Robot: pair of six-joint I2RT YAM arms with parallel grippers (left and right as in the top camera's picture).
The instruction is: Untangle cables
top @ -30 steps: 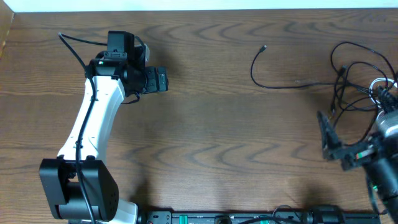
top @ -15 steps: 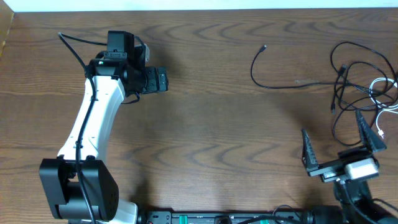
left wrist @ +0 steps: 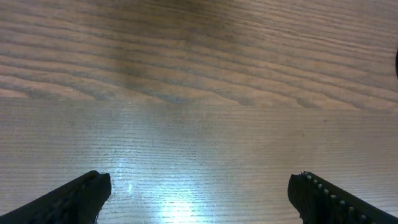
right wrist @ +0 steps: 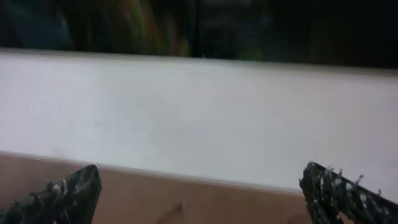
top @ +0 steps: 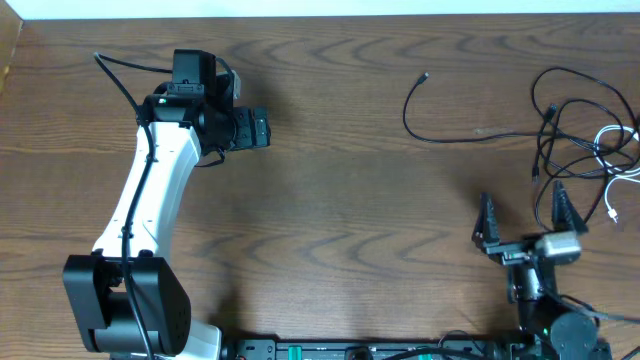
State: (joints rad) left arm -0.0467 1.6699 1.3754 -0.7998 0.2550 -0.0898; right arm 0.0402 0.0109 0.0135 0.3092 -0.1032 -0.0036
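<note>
Sinking near the cables (top: 549, 118), our right gripper (top: 521, 192) gapes empty; our left gripper (left wrist: 199, 180) gapes idle, well away.

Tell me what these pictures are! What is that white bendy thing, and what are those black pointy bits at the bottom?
These show two robot arms at a brown wooden table. One picture looks down from above. The white-and-black arm there is the robot's left arm; its right arm sits in the lower right corner. Each arm ends in a two-finger claw called a gripper. The other two pictures come from little cameras on the wrists, so the black pointy bits are each claw's own fingers. The left gripper looks at bare wood. The right gripper has a blurry view of a white strip. Both claws are wide open and hold nothing. On the table lie thin cords: one loose black cable, and at the right edge a tangled bunch of black cables with a white cable.
</note>
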